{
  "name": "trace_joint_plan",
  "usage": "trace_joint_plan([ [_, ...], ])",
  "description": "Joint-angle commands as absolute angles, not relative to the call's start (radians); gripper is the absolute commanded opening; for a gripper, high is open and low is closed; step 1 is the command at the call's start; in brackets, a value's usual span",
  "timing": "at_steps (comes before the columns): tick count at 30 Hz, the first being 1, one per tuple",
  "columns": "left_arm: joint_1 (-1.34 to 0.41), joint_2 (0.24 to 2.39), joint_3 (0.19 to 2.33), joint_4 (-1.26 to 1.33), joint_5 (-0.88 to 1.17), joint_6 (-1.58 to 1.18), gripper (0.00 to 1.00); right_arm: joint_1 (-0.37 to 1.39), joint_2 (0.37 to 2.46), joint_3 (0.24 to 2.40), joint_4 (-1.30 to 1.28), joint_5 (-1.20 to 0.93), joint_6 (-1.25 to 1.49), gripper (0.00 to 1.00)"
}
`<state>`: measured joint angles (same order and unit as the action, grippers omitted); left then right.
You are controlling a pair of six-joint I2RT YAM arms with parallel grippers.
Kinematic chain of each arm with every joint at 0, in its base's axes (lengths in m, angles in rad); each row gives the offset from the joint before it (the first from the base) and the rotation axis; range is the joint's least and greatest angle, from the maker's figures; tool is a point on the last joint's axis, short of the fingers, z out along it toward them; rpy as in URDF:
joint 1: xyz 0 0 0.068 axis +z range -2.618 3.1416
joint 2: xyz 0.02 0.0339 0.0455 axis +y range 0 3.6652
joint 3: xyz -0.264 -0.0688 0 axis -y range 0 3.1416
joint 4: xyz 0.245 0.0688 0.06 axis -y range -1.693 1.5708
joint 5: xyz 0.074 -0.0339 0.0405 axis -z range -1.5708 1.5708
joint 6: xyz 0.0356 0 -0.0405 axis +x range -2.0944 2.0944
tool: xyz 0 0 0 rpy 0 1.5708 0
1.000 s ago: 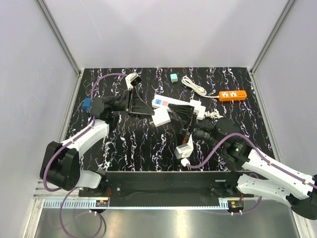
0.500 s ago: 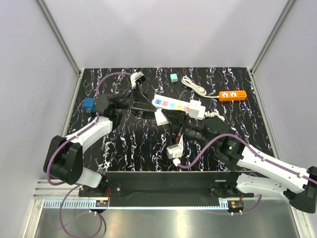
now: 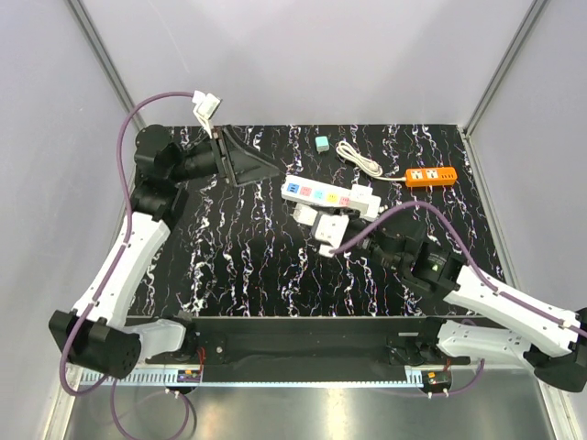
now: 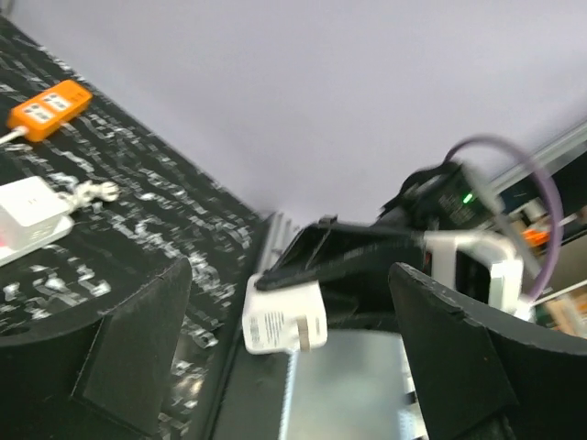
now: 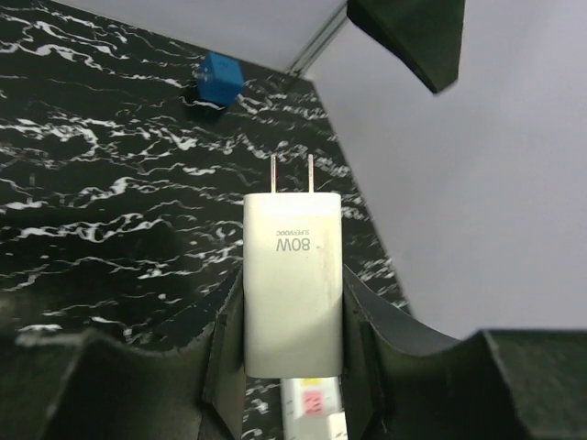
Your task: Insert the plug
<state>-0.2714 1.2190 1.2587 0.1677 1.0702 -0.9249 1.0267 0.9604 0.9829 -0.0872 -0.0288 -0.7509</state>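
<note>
One white charger (image 5: 292,293), its two prongs pointing away, is sitting pinched between the narrowed fingers (image 5: 359,321) of the right gripper (image 5: 292,323). It is hanging over the middle of the table (image 3: 238,266), just near of one white power strip (image 3: 330,194). One orange power strip (image 3: 431,176), one coiled white cable (image 3: 359,158) and one mint block (image 3: 322,144) are lying farther back. The left gripper (image 3: 257,165) is hovering just left of the middle, fingers spread wide, holding nothing.

The charger (image 5: 292,275) is smooth matt white plastic with bright metal prongs (image 5: 274,174). The table (image 3: 229,266) is glossy black marble-print, and the strip (image 3: 431,176) at two o'clock is orange plastic.
</note>
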Motion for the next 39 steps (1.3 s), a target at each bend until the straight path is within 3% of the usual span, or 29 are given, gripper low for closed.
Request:
trace_joint_plan([
  [1, -0.29, 1.186, 1.24, -0.09, 1.049, -0.62, 0.93, 1.034, 0.966, 1.052, -0.17, 0.055, -0.468, 0.0],
  [5, -0.327, 1.169, 1.218, -0.271, 0.993, -0.469, 0.98, 1.034, 0.983, 1.058, -0.164, 0.034, -0.426, 0.0],
  [17, -0.382, 1.187, 1.095, -0.275, 1.06, -0.472, 0.99, 1.034, 1.074, 1.101, -0.144, 0.012, -0.403, 0.0],
  [31, -0.419, 1.233, 0.999, 0.044, 1.126, -0.758, 0.97, 1.034, 1.132, 1.121, -0.109, -0.055, -0.387, 0.0],
  [35, -0.422, 1.25, 0.983, 0.103, 1.143, -0.816, 0.71, 1.034, 1.135, 1.109, -0.087, -0.074, -0.376, 0.0],
  [36, -0.422, 1.252, 0.964, 0.156, 1.149, -0.837, 0.51, 1.034, 1.134, 1.108, -0.084, -0.072, -0.374, 0.0],
  [39, -0.422, 1.249, 0.911, 0.309, 1.178, -0.954, 0.24, 1.032, 1.128, 1.094, -0.065, -0.051, -0.359, 0.03],
])
